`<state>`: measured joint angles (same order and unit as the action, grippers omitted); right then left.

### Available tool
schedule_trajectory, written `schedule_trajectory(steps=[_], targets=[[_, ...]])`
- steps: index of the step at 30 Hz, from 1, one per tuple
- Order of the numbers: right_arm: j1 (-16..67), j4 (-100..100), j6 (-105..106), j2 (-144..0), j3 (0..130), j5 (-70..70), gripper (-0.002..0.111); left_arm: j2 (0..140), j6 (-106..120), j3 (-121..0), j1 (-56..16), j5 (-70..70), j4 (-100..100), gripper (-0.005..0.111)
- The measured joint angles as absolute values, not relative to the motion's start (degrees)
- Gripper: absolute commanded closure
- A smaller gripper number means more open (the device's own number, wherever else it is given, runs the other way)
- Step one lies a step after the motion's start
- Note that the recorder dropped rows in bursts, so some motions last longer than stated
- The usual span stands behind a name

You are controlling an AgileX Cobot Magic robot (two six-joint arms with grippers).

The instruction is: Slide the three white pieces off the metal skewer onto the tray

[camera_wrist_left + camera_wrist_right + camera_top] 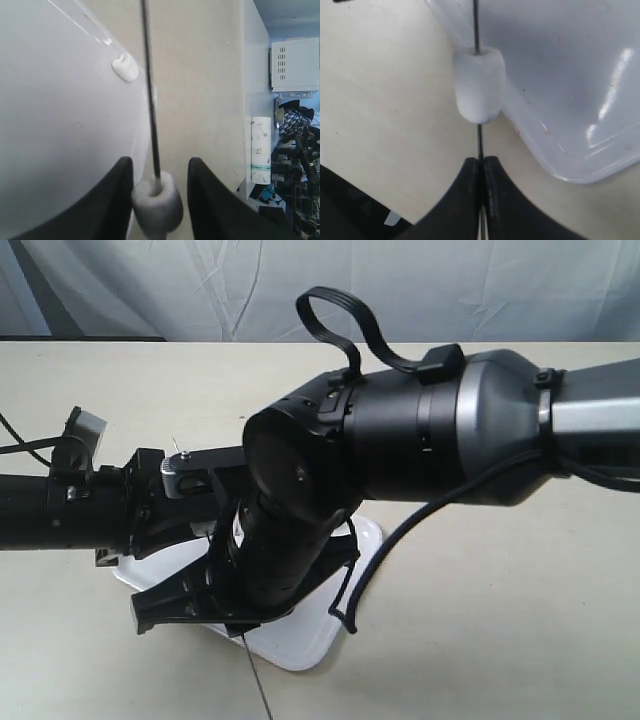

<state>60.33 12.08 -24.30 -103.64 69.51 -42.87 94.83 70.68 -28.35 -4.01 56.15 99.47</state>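
My right gripper (481, 162) is shut on the thin metal skewer (479, 141). One white piece (478, 85) is threaded on the skewer just beyond the fingertips, over the edge of the glossy white tray (560, 75). In the left wrist view that same kind of piece (157, 202) sits on the skewer (150, 90) between the fingers of my left gripper (160, 161). The jaws stand open, one finger touching the piece and a gap at the other. Another white piece (125, 67) lies loose on the tray (60, 125). All three pieces are in view.
In the exterior view the bulky right arm (400, 440) covers most of the tray (300, 648), and the left arm (60, 510) reaches in from the left. The skewer's end (256, 680) pokes out toward the table's front. Beige tabletop surrounds the tray.
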Motion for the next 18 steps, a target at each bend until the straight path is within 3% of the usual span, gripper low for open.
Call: schedule_trajectory(steps=[3,18], targets=[[60.3,11.6,-24.3,-103.6,69.5,-43.5,0.109,94.8,70.7,-28.3,-4.0,56.2,99.5,0.089],[60.3,11.3,-24.2,-103.6,69.8,-44.4,0.109,94.8,70.7,-28.3,-4.0,56.2,99.5,0.092]])
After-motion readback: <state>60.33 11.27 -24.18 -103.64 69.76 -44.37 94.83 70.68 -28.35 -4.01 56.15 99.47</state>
